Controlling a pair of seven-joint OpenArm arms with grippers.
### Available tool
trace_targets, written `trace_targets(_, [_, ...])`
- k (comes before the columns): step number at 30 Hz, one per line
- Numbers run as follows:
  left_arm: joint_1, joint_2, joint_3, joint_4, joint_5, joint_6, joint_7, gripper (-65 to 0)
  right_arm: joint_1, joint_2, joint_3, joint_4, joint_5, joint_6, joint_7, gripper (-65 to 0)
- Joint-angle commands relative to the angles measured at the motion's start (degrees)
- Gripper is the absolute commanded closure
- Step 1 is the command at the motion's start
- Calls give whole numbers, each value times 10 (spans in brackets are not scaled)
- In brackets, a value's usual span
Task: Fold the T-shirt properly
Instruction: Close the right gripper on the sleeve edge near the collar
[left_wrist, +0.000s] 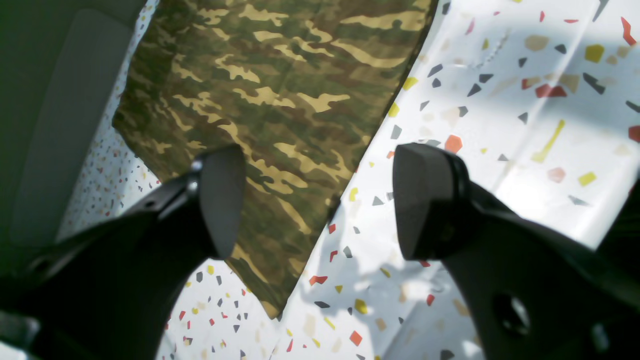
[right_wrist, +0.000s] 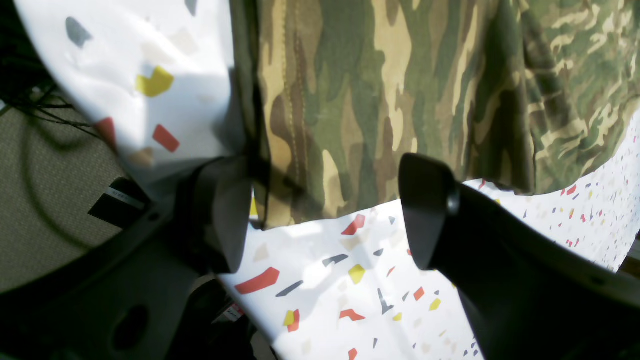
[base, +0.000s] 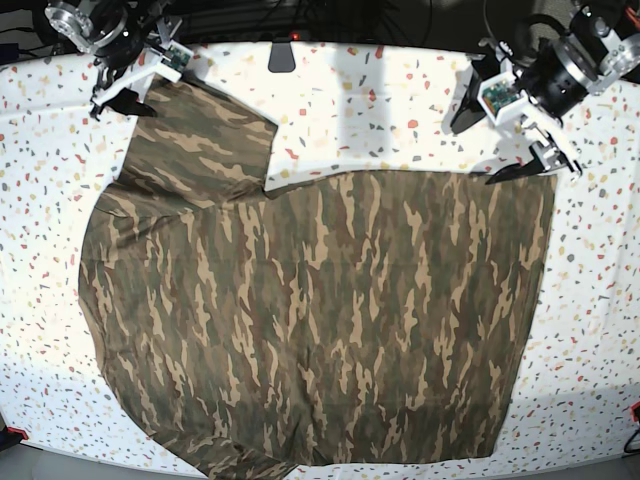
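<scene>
The camouflage T-shirt (base: 320, 320) lies spread flat over most of the table, with one sleeve (base: 195, 130) reaching toward the back left. My right gripper (base: 138, 82) hovers open at that sleeve's far end. In the right wrist view the sleeve hem (right_wrist: 320, 150) sits just beyond the wide-apart fingers (right_wrist: 425, 210) of the right gripper (right_wrist: 327, 215). My left gripper (base: 500, 145) stands open at the back right, by the shirt's corner (base: 540, 185). In the left wrist view the left gripper (left_wrist: 320, 200) has that pointed corner (left_wrist: 280, 215) below its two pads (left_wrist: 222, 200), and nothing is held.
A white cloth with coloured terrazzo flecks (base: 380, 90) covers the table. Its back edge drops to grey carpet (right_wrist: 45, 200) with dark cables (right_wrist: 30, 105). A small black object (base: 281, 55) sits at the back edge. The shirt nearly reaches the front edge (base: 560, 465).
</scene>
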Motion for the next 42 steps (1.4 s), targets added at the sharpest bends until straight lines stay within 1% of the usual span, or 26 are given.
trace_targets(1, [0, -7, -3, 8, -6, 7, -13, -446, 1, 6, 2, 2, -3, -2, -2, -451])
trace_targets(2, [0, -7, -3, 8, -6, 7, -12, -446, 3, 6, 2, 2, -3, -2, 0, -432])
trace_targets(3, [0, -7, -3, 8, -6, 7, -13, -446, 3, 6, 2, 2, -3, -2, 1, -396])
trace_targets(6, [0, -7, -3, 8, -6, 7, -13, -446, 3, 6, 2, 0, -3, -2, 20, -250])
trace_targets(7, [0, -7, -3, 8, -7, 7, -13, -446, 3, 6, 2, -2, -3, -2, 28, -219])
trace_targets(8, [0, -7, -3, 8, -6, 7, -13, -446, 3, 6, 2, -2, -3, -2, 30, -207])
trace_targets(17, [0, -7, -3, 8, -6, 7, -13, -446, 3, 6, 2, -3, -3, -3, 33, -208])
trace_targets(18, [0, -7, -3, 8, -6, 7, -13, -446, 4, 6, 2, -3, -8, -3, 33, -208])
trace_targets(22, [0, -7, -3, 8, -6, 7, -12, -446, 4, 6, 2, -3, -62, -3, 52, -208])
trace_targets(24, [0, -7, -3, 8, -6, 7, -12, -446, 3, 6, 2, -3, -77, -3, 59, -208])
trace_targets(30, [0, -7, -3, 8, -6, 7, -13, -446, 4, 6, 2, -3, -76, -3, 58, -207])
trace_targets(31, [0, -7, -3, 8, -6, 7, -13, -446, 4, 6, 2, -3, -76, -3, 58, -194])
trace_targets(32, [0, -7, -3, 8, -6, 6, -12, -446, 3, 6, 2, -3, -76, -3, 57, -149])
trace_targets(34, [0, -7, -3, 8, -6, 6, -12, -446, 3, 6, 0, -3, -76, -3, 50, -8])
trace_targets(37, [0, -7, -3, 8, -6, 6, -13, -446, 3, 3, -12, -3, -76, -3, 40, 0])
trace_targets(42, [-10, -7, -3, 7, -1, 7, -10, -446, 4, 3, -39, -3, -76, -3, 40, 0])
